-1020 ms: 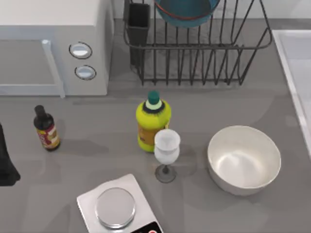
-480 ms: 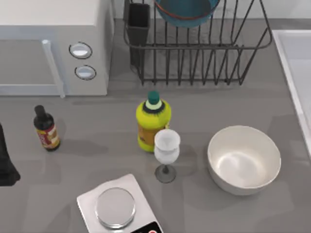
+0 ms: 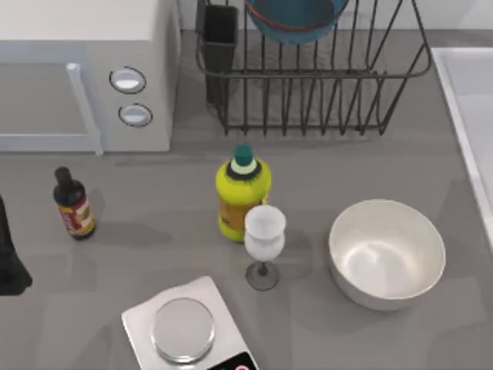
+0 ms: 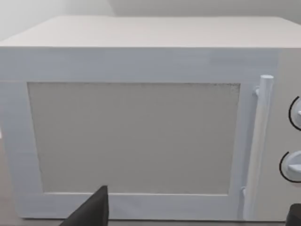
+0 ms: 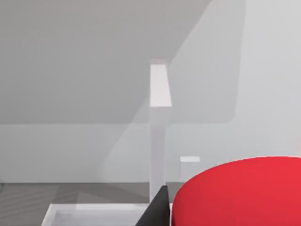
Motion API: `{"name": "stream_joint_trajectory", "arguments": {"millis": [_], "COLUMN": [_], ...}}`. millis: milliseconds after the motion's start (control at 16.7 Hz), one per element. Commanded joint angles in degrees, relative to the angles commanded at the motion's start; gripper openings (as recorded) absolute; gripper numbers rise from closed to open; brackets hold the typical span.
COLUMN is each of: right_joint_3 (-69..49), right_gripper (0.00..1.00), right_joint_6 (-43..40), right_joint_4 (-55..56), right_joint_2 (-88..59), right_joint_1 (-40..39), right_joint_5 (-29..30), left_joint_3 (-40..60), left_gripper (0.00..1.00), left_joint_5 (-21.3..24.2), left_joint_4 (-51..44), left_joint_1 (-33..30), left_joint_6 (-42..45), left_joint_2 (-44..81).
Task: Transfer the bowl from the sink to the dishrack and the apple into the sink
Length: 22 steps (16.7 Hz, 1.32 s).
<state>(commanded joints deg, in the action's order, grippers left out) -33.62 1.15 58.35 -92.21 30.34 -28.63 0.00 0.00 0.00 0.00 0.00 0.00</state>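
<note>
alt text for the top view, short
A teal bowl sits in the black dishrack at the table's far edge, beside a white microwave. Nearer are a yellow bottle, wine glass, white bowl and scale.

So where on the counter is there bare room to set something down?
Bare grey counter runs between the dishrack and the white bowl, and between the dark bottle and the yellow bottle. It is crowded where the yellow bottle, glass and scale cluster.
</note>
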Motion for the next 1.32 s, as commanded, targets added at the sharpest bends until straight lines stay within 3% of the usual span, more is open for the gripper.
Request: {"name": "stream_joint_trajectory", "arguments": {"millis": [540,1020,1320], "right_joint_3": [4.42,5.58,5.58], "right_gripper": [0.00,0.00,0.38], "right_joint_6": [-0.24,-0.31,-0.31], "right_joint_4": [35.42,41.01,41.01], "right_joint_2": [-29.35,-34.78,-34.78], "right_joint_1": [0.08,-0.09,-0.09], "right_joint_5": [0.20,0.42,0.42], "left_joint_3": [0.00,0.00,0.00], "left_gripper": [1.00,1.00,1.00], "left_joint_5": [0.00,0.00,0.00], "left_joint_4": [0.00,0.00,0.00], "left_joint_1": [0.00,0.00,0.00], "left_joint_6": [0.00,0.00,0.00], "left_joint_2": [0.00,0.00,0.00]}}
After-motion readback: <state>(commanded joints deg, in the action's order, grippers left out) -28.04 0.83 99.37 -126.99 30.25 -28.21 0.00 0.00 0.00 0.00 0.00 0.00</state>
